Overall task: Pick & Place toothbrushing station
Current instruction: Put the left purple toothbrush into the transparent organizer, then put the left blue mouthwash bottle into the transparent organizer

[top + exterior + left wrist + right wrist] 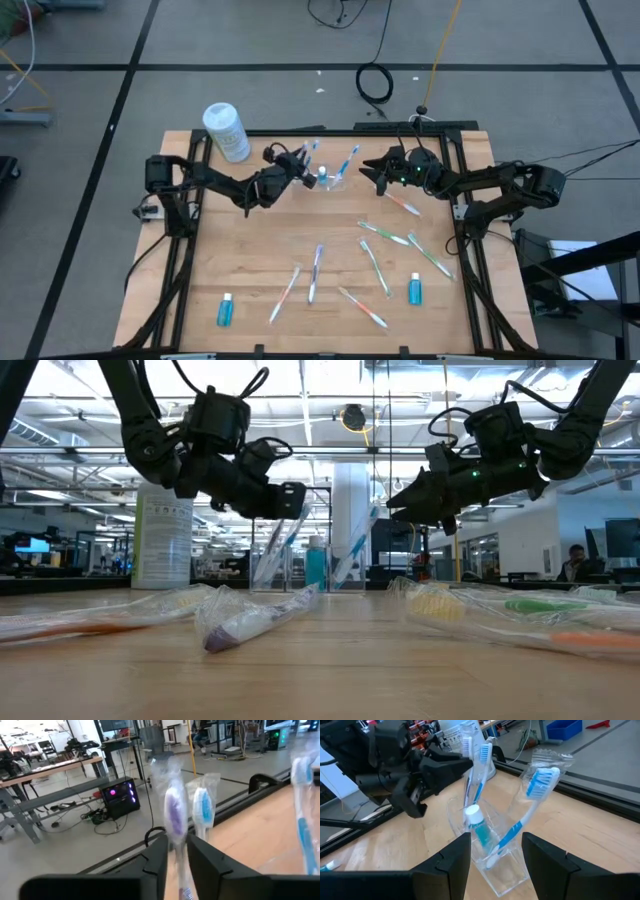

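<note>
While the toothbrushing station (487, 852) stands near the surface's (300, 250) far edge, the left tool (175, 855) narrowly brackets a purple toothbrush (175, 815) in it; the right tool (492, 855) hovers beside, parted.

A light wooden desk (260, 260) in a black frame carries the things. At its far edge, toward twelve o'clock, stands the clear toothbrushing station (331, 181); a white canister (227, 131) stands at about ten o'clock. Wrapped toothbrushes (315, 272) lie scattered over the middle and toward four o'clock. One small blue tube (225, 310) lies at seven o'clock, another (415, 290) at five o'clock.
</note>
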`<state>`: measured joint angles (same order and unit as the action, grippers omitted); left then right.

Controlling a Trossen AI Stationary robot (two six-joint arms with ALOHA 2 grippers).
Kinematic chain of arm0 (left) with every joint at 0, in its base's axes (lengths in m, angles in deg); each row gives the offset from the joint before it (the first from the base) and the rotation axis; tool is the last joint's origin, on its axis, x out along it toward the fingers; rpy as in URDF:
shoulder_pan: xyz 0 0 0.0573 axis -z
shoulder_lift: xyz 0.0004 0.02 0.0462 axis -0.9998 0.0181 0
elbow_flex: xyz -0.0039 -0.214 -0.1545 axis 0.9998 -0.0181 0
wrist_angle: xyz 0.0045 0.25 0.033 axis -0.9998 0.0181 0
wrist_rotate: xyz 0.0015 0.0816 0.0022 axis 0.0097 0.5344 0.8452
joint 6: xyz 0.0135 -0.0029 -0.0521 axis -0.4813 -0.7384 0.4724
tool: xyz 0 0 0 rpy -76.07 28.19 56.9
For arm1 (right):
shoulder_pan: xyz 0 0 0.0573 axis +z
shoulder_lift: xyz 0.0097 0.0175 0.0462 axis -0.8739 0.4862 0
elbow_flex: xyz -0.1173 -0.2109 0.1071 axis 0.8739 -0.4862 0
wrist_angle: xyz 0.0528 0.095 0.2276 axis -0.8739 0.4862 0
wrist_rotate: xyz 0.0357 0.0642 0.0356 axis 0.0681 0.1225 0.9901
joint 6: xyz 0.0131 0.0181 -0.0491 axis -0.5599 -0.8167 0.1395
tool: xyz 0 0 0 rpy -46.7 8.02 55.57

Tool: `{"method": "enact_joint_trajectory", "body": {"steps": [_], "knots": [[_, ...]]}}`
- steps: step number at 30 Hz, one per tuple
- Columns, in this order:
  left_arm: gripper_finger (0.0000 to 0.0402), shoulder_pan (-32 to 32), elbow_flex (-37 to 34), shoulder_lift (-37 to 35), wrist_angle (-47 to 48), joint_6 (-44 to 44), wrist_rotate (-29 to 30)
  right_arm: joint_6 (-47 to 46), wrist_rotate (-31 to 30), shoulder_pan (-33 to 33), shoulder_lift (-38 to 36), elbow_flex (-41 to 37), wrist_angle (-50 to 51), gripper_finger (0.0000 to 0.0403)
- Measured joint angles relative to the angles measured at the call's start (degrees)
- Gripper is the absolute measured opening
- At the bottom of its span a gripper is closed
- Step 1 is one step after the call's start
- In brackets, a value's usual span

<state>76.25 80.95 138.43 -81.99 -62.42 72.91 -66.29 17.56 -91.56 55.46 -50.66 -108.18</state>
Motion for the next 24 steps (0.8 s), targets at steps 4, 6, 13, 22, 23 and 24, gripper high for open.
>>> {"method": "enact_joint_trajectory", "body": {"steps": [4, 6, 13, 22, 23, 24], "knots": [[0.0116, 0.04, 0.0, -2.32, 2.72, 0.01, 0.0, 0.0, 0.02, 0.0, 0.0, 0.0, 0.0, 0.0169], [0.0131, 0.04, 0.0, -3.89, 6.08, 0.07, -0.02, 0.0, 0.02, 0.0, 0.0, 0.0, 0.0, 0.0169], [0.0173, 1.6, -0.02, -13.04, 25.79, 4.81, -0.58, -0.02, 0.02, 0.0, 0.0, 0.0, 0.0, 0.0169], [0.0182, 4.86, -0.02, -32.96, 58.67, 20.84, -29.52, 0.0, 0.02, 0.0, 0.0, 0.0, 0.0, 0.0169], [0.0182, 5.49, -0.02, -34.58, 61.41, 22.36, -33.16, 0.0, 0.03, 0.0, 0.0, 0.0, 0.0, 0.0169], [0.0182, 6.33, -0.02, -35.93, 63.9, 24.03, -36.52, 0.0, 0.02, 0.0, 0.0, 0.0, 0.0, 0.0169]]}}
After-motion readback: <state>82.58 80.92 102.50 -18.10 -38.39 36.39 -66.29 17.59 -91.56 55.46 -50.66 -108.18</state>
